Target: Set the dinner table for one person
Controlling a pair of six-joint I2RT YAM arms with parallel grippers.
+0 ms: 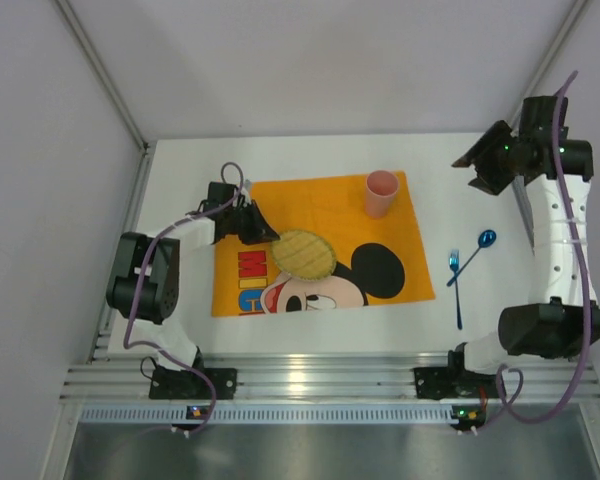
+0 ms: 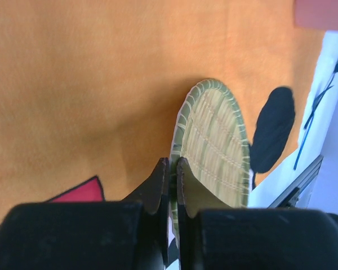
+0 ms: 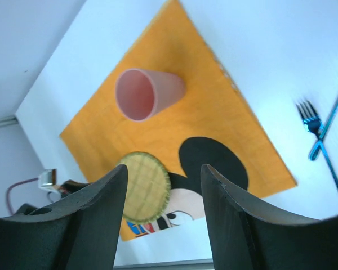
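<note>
— Left claw [image 2: 170,166] is clenched on the left rim of the woven plate [image 1: 304,254], right over the middle of the orange placemat [image 1: 320,205].
— And the right claw [image 3: 163,169]?
— I've got it up over the far right corner, jaws apart, nothing between them.
— The dinner table [image 1: 310,155]?
— White, spread under everything, with the rail [image 1: 310,380] along its near edge. The pink cup [image 1: 381,193] stands on the placemat's far right corner. The blue fork [image 1: 455,285] and spoon [image 1: 477,248] lie on bare top to its right.
</note>
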